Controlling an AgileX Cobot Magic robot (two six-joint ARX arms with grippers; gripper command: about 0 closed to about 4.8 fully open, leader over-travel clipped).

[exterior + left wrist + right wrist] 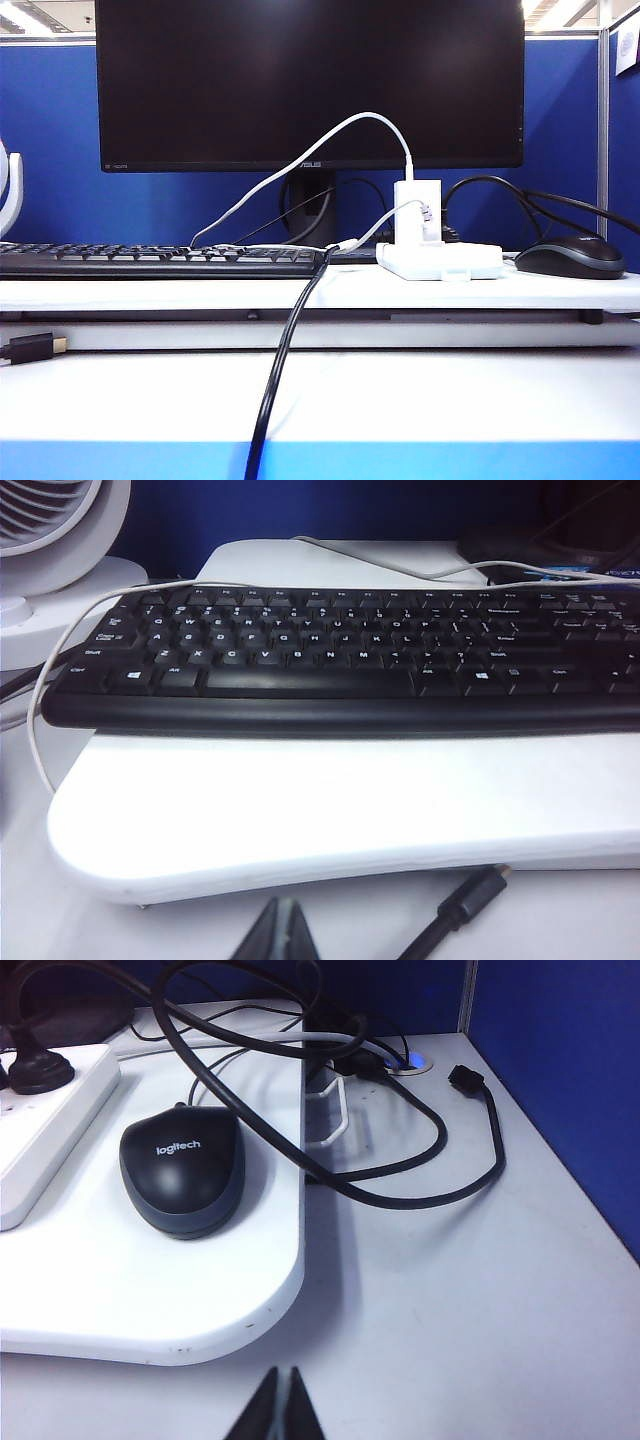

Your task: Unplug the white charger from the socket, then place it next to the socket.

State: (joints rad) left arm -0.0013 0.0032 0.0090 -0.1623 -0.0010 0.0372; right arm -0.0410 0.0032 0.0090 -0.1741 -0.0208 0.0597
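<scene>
The white charger [417, 210] stands upright, plugged into the socket [440, 261], a flat white power strip on the raised white shelf right of centre; a thin white cable arcs from the charger's top. In the right wrist view only one end of the socket [45, 1120] shows, with a round black plug [38, 1070] in it. Neither arm appears in the exterior view. My left gripper [286, 908] is shut and empty, low above the desk in front of the keyboard. My right gripper [283, 1375] is shut and empty too, in front of the shelf's corner near the mouse.
A black keyboard [160, 260] lies on the shelf left of the socket, a black mouse [570, 257] to its right. A thick black cable [285, 360] hangs over the shelf's front edge. A monitor [310, 80] stands behind. Loose black cables [420, 1160] lie on the desk; a white fan [50, 540] is at far left.
</scene>
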